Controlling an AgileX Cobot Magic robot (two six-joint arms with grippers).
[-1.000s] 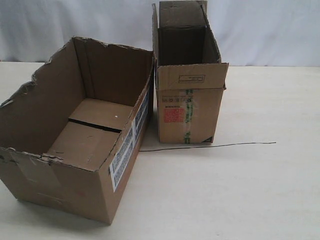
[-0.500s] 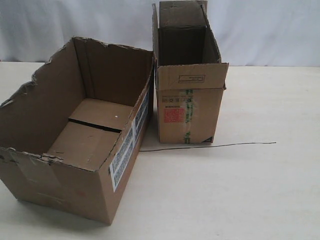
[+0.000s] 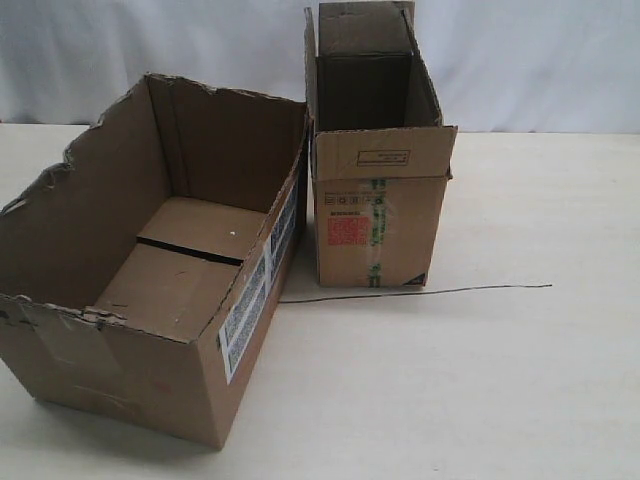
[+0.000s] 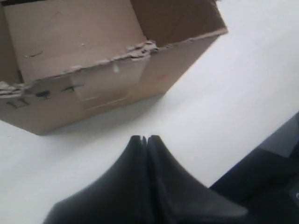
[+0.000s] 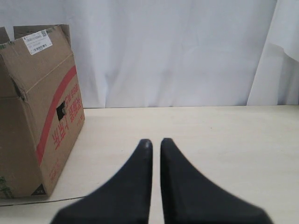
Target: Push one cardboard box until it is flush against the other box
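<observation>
The wide cardboard box (image 3: 120,370) with ragged torn edges stands open at the left, its white label facing the other box (image 3: 380,220). That narrower box has red print and green-striped tape on its front. The two touch near the wide box's far corner, with a wedge of table showing between them toward the front. Neither gripper shows in the exterior view. My left gripper (image 4: 144,138) is shut and empty, a short way off the wide box (image 4: 107,79). My right gripper (image 5: 156,141) is shut with only a thin slit, the narrow box (image 5: 42,116) off to its side.
A thin dark wire (image 3: 420,291) lies on the pale table (image 3: 480,390) in front of the narrow box. A white curtain (image 3: 540,60) hangs behind. The table edge (image 4: 261,140) runs close to the left gripper.
</observation>
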